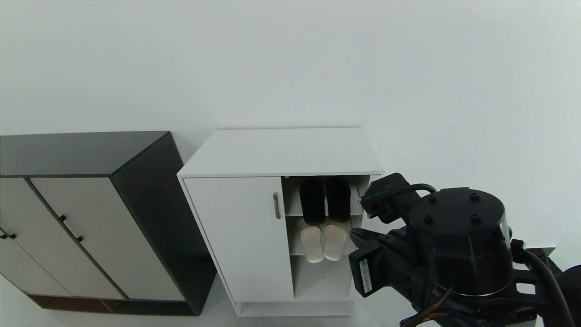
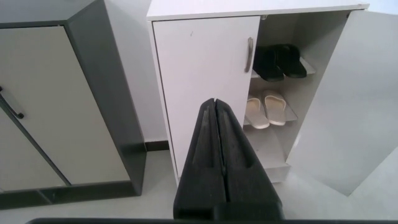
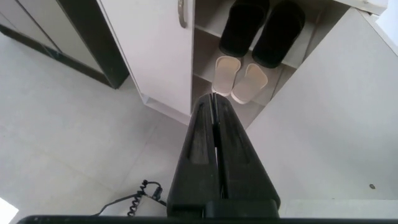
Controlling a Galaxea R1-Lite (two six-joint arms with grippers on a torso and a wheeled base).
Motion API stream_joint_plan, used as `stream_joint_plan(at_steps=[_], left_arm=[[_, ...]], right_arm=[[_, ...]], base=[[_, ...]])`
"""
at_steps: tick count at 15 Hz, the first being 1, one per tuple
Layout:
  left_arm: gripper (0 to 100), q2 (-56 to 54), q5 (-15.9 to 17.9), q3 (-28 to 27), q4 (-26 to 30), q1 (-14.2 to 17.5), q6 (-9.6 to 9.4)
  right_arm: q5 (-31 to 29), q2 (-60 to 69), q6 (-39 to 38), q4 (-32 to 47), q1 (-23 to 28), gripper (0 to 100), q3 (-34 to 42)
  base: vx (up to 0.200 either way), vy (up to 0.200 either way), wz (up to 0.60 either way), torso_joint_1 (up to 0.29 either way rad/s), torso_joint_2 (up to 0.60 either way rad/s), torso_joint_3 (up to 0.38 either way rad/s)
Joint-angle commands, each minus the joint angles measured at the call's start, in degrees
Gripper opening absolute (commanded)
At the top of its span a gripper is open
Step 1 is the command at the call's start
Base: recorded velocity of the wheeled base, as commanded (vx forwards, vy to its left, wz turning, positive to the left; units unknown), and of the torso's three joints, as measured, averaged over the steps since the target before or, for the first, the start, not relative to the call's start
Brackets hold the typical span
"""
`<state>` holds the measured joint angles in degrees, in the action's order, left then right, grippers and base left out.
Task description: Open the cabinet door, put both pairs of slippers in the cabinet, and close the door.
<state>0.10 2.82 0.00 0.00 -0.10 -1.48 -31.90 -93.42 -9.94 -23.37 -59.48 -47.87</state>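
The right arm is covering the right side of the white cabinet in the head view, so the open door is hiding behind it there. In the right wrist view that door is running off the edge. The backs of the shelves are sitting in shadow and are hard to see.

The black slippers are lying side by side on the top shelf. The pale slippers are lying on the shelf below, sticking out over its front edge. The right gripper is hanging in front of the open side, apart from both pairs, with its fingers pressed together on nothing. The left gripper is hanging in front of the shut door, pressed together too.

The white cabinet is standing on a pale tiled floor against a plain white wall. A dark cabinet is standing just beside its left side. A curly black cable is lying on the floor.
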Motion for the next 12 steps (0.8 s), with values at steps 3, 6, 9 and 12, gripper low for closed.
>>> stream_joint_plan(at_steps=[3,6,9,12], left_arm=[[0,0.1,0.0,0.0,0.0,0.0,-0.02],[0,0.1,0.0,0.0,0.0,0.0,-0.02],[0,0.1,0.0,0.0,0.0,0.0,0.07],[0,0.1,0.0,0.0,0.0,0.0,-0.02]], right_arm=[[0.0,0.0,0.0,-0.1,0.0,0,0.1],[0.0,0.0,0.3,-0.2,0.0,0,0.1],[0.0,0.0,0.3,-0.2,0.0,0,0.1],[0.0,0.0,0.3,-0.3,1.4,0,0.2]], base=[[0.000,0.000,-0.20,0.001,0.00,0.002],[0.000,0.000,-0.60,-0.001,0.00,0.001],[0.000,0.000,-0.60,0.010,0.00,0.004],[0.000,0.000,-0.40,0.002,0.00,0.003]])
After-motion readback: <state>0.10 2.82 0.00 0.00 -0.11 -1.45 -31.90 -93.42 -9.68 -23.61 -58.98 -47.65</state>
